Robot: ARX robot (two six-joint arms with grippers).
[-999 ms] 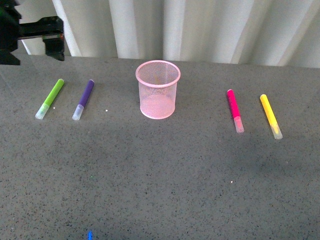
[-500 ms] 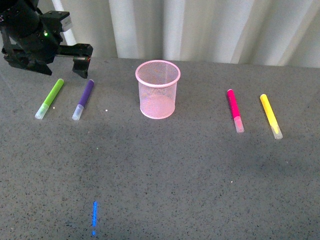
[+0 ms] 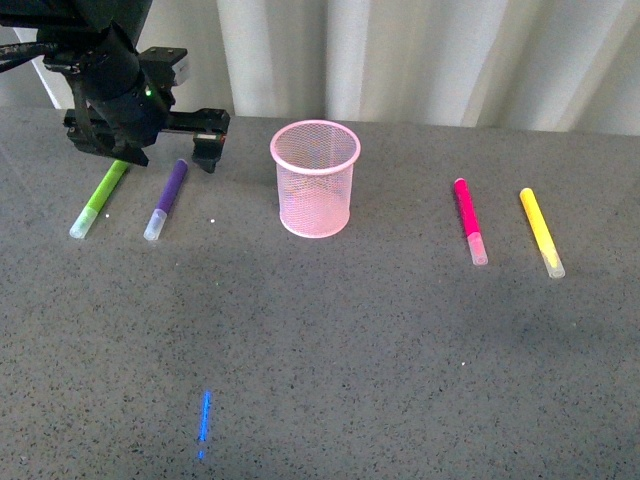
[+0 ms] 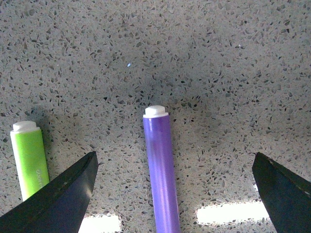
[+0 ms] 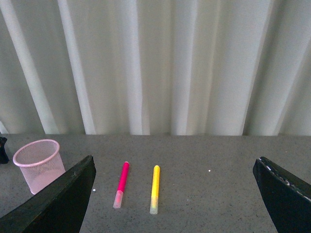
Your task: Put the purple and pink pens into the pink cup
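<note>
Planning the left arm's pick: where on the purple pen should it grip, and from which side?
Grip the purple pen mid-barrel, coming straight down, fingers closing across its width. It lies flat on the table, so only its top and long sides are free; the green pen lies apart, leaving room. Probably skip the clear cap, which might pull off.

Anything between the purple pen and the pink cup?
Front view: the table between purple pen and pink cup is bare; one finger of the open left hand hangs above that stretch.
</note>
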